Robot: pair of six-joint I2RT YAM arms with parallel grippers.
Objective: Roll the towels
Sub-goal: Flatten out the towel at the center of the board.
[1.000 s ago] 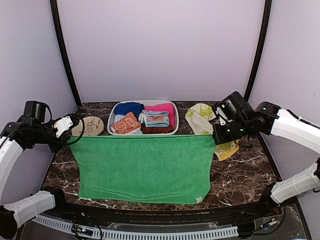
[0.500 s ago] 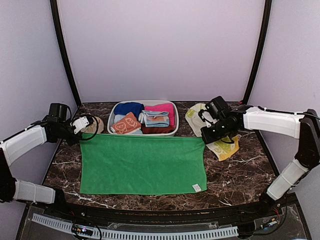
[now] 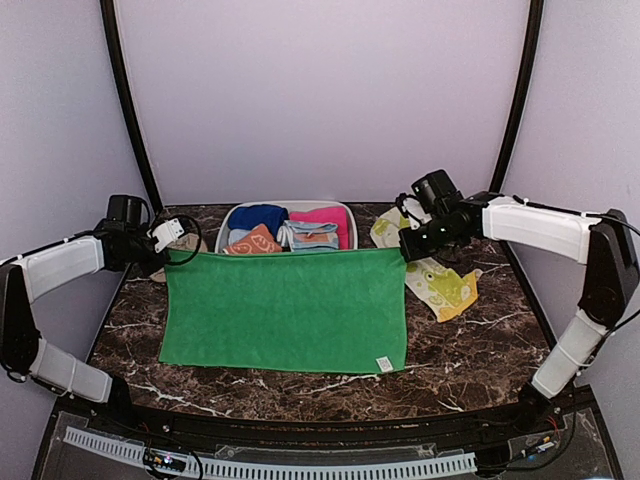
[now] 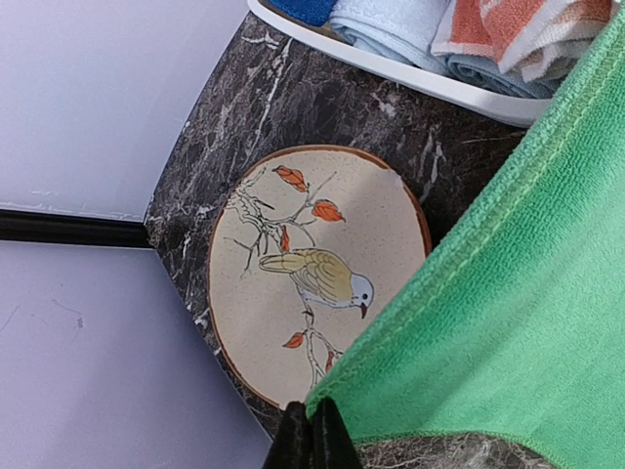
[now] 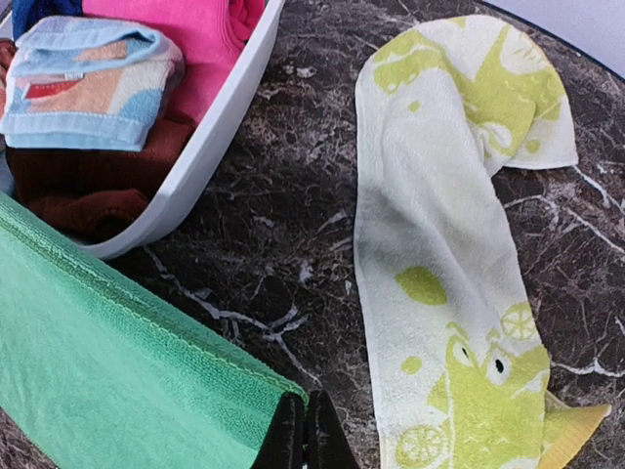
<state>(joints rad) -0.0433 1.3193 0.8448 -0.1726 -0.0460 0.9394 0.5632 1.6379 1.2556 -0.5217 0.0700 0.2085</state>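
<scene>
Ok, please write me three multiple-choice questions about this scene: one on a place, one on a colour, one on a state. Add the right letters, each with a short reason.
1. Where does the cream towel with yellow-green prints lie?
A. inside the white basket
B. on the marble table, to the right of the basket
C. under the green towel

2. What colour are the leaves on the round bird plate?
A. orange
B. blue
C. purple

3. What is the state of the right claw?
A. open above the basket
B. shut on a corner of the green towel
C. shut on the cream towel

Answers: 1 B, it lies on the bare table beside the basket. 2 A, the leaves on the painted branch are orange. 3 B, the right wrist view shows its tips pinched together on the green corner.
</scene>
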